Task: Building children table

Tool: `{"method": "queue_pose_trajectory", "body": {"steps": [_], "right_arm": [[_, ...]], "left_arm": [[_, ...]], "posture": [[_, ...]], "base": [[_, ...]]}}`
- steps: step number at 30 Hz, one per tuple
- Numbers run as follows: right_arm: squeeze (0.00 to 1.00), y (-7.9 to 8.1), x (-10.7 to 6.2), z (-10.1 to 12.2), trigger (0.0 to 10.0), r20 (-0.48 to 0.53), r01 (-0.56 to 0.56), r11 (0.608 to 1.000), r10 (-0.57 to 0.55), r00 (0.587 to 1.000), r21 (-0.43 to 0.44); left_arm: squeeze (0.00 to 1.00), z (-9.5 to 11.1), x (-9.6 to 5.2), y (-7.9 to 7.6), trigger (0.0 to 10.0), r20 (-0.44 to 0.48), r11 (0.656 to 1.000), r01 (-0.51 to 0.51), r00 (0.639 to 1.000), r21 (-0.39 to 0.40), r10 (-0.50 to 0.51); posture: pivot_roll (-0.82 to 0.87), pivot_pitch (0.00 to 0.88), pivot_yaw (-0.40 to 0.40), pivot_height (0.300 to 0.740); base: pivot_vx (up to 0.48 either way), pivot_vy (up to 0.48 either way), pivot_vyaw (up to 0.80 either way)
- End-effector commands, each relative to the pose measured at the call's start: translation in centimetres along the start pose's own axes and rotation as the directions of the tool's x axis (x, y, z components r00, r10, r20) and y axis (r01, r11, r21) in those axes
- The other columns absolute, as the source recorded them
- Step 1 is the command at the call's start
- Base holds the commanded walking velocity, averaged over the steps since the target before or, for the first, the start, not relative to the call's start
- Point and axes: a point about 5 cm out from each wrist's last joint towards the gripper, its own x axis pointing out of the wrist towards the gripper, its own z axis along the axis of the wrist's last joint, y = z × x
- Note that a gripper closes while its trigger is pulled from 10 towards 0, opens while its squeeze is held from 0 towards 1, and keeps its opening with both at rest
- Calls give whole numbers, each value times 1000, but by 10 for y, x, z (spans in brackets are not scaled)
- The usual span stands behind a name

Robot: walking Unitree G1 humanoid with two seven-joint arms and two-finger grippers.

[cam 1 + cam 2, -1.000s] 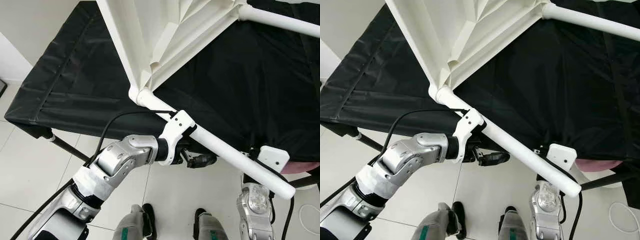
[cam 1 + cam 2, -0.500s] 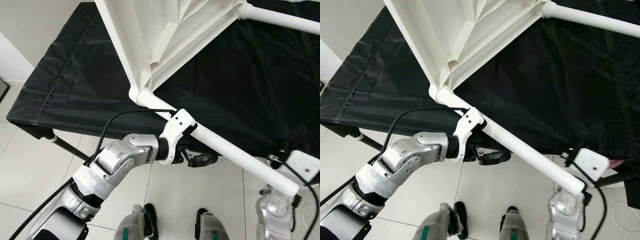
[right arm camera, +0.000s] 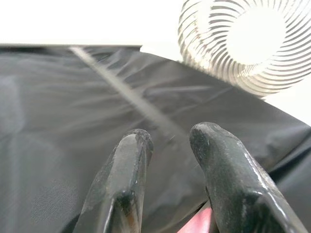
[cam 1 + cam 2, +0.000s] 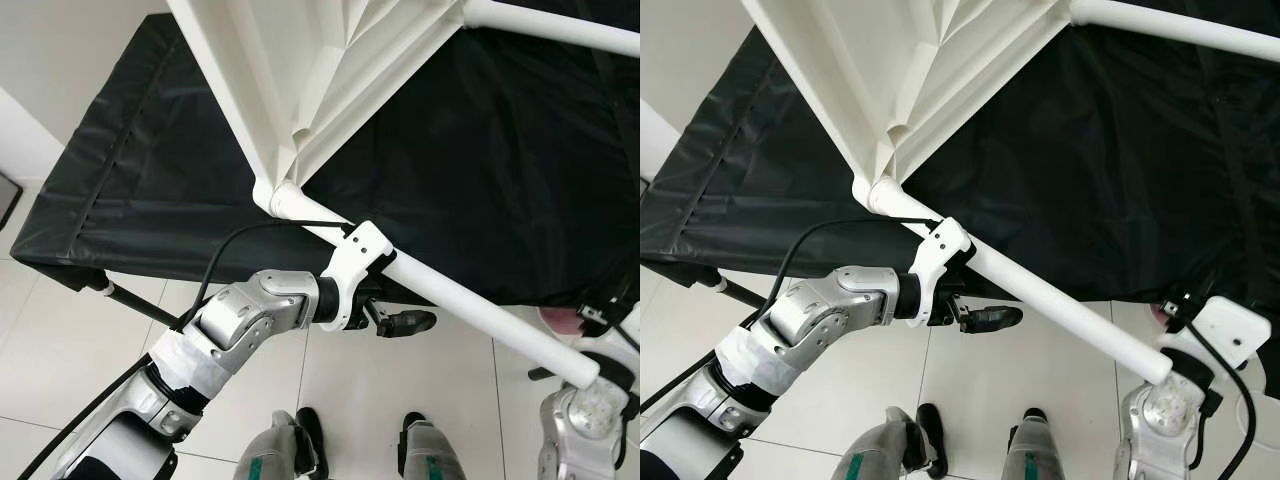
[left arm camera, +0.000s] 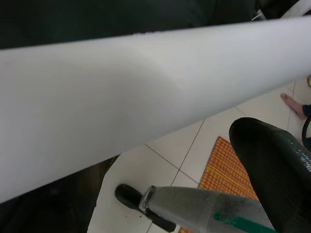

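An upturned white plastic table top with tube legs hangs tilted over a black cloth-covered surface (image 4: 500, 160). One long white tube leg (image 4: 480, 312) runs from the corner joint (image 4: 275, 195) down to the right. My left gripper (image 4: 395, 298) is open at this leg near the joint, with one black finger (image 4: 405, 322) showing beneath it. In the left wrist view the tube (image 5: 121, 87) passes just above a finger (image 5: 272, 170). My right gripper (image 3: 167, 138) is open and holds nothing. Its wrist (image 4: 1225, 335) sits just right of the leg's free end (image 4: 1155, 365).
A thin black leg (image 4: 140, 300) props the black surface at its near left corner. Something pink (image 4: 560, 320) peeks out under its right edge. A white fan (image 3: 243, 43) stands beyond the cloth. An orange mat (image 5: 228, 165) and a person's bare foot (image 5: 294, 104) are on the tiled floor.
My right gripper has come off the free end of the white leg and moved right and up. The left gripper stays open by the tube.
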Motion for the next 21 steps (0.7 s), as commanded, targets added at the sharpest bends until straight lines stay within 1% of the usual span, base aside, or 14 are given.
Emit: {"method": "queue_pose_trajectory", "body": {"steps": [1,2,3,5,7,8,15,16,20,21], "right_arm": [[0,0,6,12,10000,43,-1,1000,1,999,6],[0,-2,12,18,10000,64,4,1000,-4,998,10],[0,-2,12,18,10000,64,4,1000,-4,998,10],[0,-3,21,27,10000,101,0,1000,-1,995,9],[0,-3,23,30,10000,109,-5,1000,3,994,13],[0,0,27,34,10000,121,-24,1000,22,992,14],[0,-1,30,31,10000,115,-30,1000,30,993,2],[0,2,32,32,10000,111,-41,999,39,993,10],[0,27,38,41,10000,109,-142,985,131,985,101],[0,27,38,41,10000,109,-142,985,131,985,101]], "left_arm": [[0,-13,-3,-10,10000,-38,972,234,972,-13,-234],[0,-17,-3,-10,10000,-50,973,228,972,-17,-229],[0,-17,-3,-10,10000,-50,973,228,972,-17,-229],[0,-22,-3,-10,10000,-62,975,221,973,-23,-222],[0,-23,-3,-10,10000,-64,975,219,973,-24,-220],[0,-23,-3,-9,10000,-65,977,213,975,-24,-214],[0,-24,-2,-8,10000,-65,978,206,976,-22,-207],[0,-24,-2,-8,10000,-64,978,206,976,-20,-207],[0,-25,-2,-7,10000,-63,979,201,977,-14,-202],[0,-25,-2,-7,10000,-63,979,201,977,-14,-202]], "posture": [[-152,251,235,740],[-152,251,235,740],[-152,251,235,740],[-152,251,235,740],[-152,251,235,740],[-149,250,230,740],[-146,248,225,740],[-146,248,225,740],[-144,239,219,740],[-144,239,219,740]], "base": [[0,0,0],[0,0,0],[0,0,0],[0,0,0],[0,0,0],[0,0,0],[0,0,0],[0,0,0],[0,0,0],[0,0,0]]}}
